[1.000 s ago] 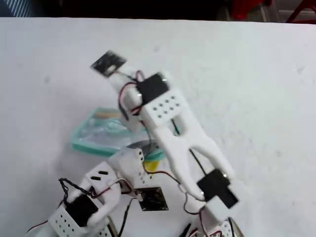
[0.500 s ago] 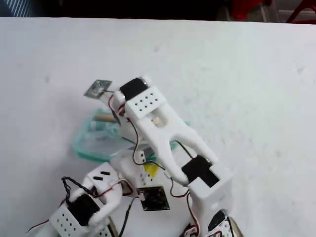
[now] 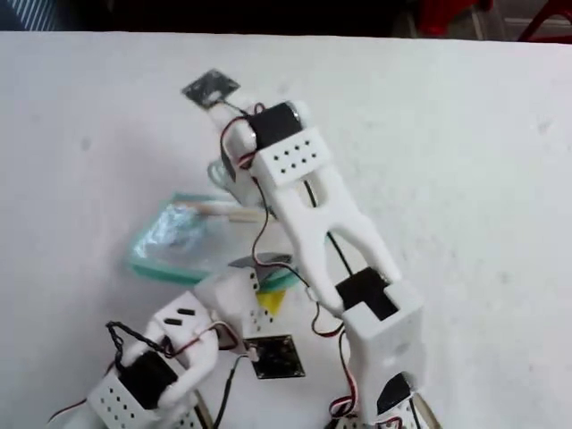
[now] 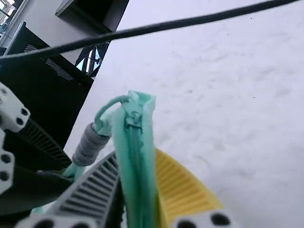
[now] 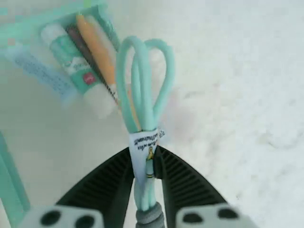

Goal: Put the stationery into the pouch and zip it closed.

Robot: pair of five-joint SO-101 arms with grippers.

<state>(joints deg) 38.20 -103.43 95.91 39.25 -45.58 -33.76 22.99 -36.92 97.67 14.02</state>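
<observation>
Pouch (image 3: 179,241) lies flat on the white table (image 3: 447,134), its long side running across in front of both arms. Pens (image 5: 90,52) lie inside, along its length. The left gripper (image 4: 135,199) pinches the pouch's near end tight. The right gripper (image 5: 145,171) is closed on the green loop (image 5: 142,80) at the pouch's far edge. Bare table lies all round the pouch.

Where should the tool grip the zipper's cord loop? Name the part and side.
Grip the cord loop low, at its white label, where the strands lie bunched and thin, coming end-on, opposite the pouch. The right tool is shut there.
</observation>
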